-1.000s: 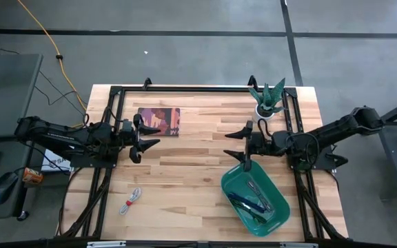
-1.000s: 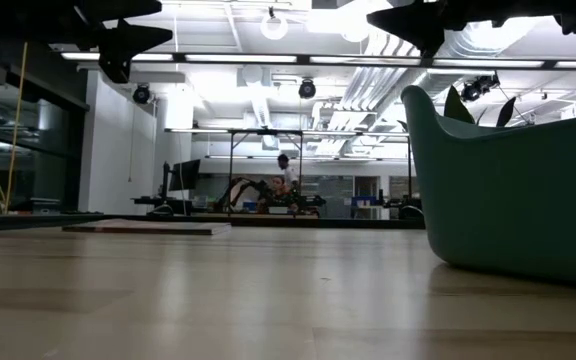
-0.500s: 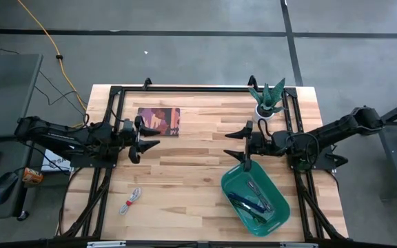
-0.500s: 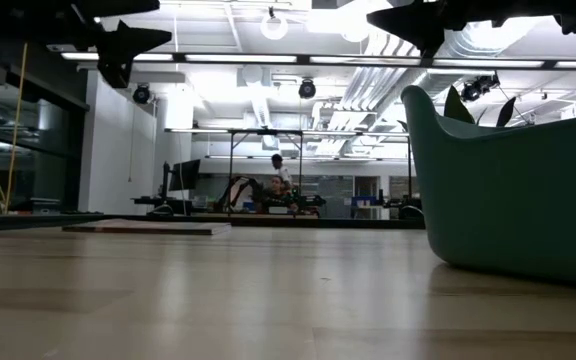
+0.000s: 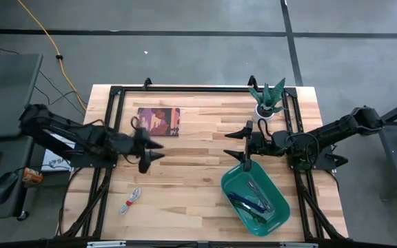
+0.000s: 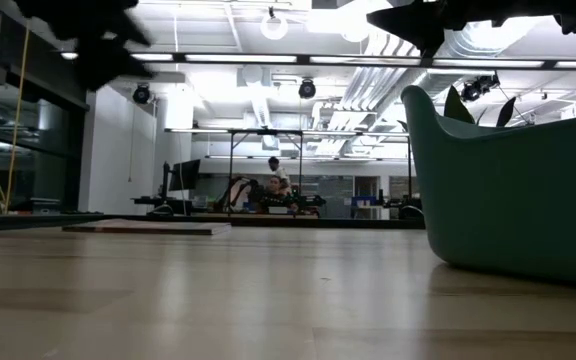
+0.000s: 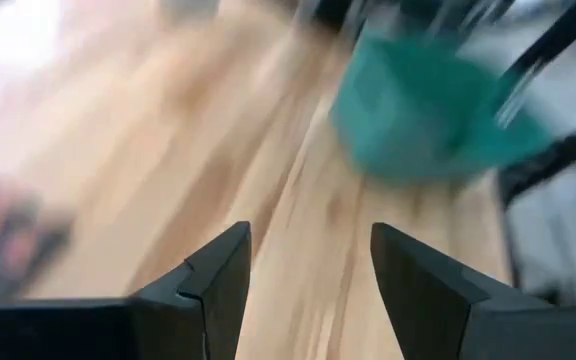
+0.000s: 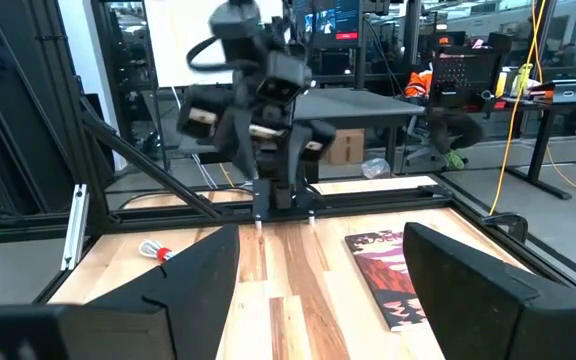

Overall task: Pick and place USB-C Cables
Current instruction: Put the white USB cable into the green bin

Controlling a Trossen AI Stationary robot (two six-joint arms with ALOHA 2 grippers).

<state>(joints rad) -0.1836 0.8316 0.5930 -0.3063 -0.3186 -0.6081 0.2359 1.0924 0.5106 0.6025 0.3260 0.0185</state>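
From above, the left pincer [image 5: 150, 150] hangs spread and empty over the counter [image 5: 198, 186], the white-and-red cable [image 5: 131, 200] lies near its front left, and other cables [image 5: 252, 200] sit in the teal tub [image 5: 233, 178]. The right pincer [image 5: 240, 143] is spread just beyond the tub. In the right wrist view the white-and-red cable [image 8: 154, 251] lies on the wood.

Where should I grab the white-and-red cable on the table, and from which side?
Take the white-and-red cable across its middle, coming straight down from above. It lies flat on the bare table as a thin slanted bundle, so turn the fingers square to its length. The open left gripper hangs nearest. Whether the strands are tied cannot be seen.
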